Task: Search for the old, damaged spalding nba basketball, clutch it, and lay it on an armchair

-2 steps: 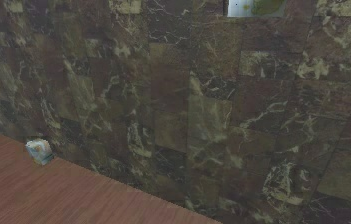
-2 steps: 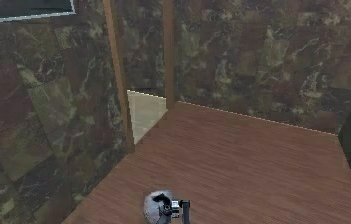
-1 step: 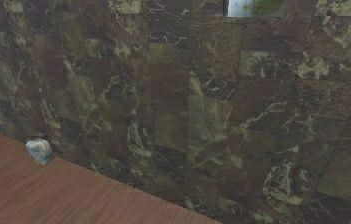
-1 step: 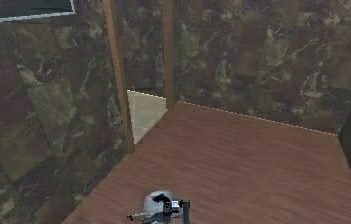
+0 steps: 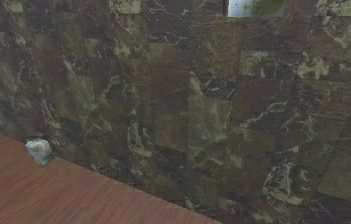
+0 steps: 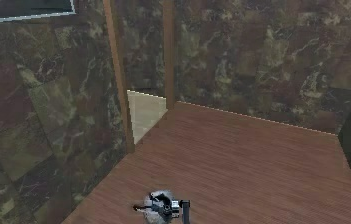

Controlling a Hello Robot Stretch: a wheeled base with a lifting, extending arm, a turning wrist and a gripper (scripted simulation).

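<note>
Basketball: you cannot tell where it is. A small pale, crumpled lump point(image 5: 39, 151) lies on the wooden floor point(image 5: 53, 195) right at the foot of the dark marble wall point(image 5: 183, 100), too small to name. A wood-framed doorway point(image 6: 143, 115) breaks that wall. Well out from the wall, over the floor, you see the gripper point(image 6: 149, 207) with a pale rounded shape at it. You cannot tell whether it holds anything.
</note>
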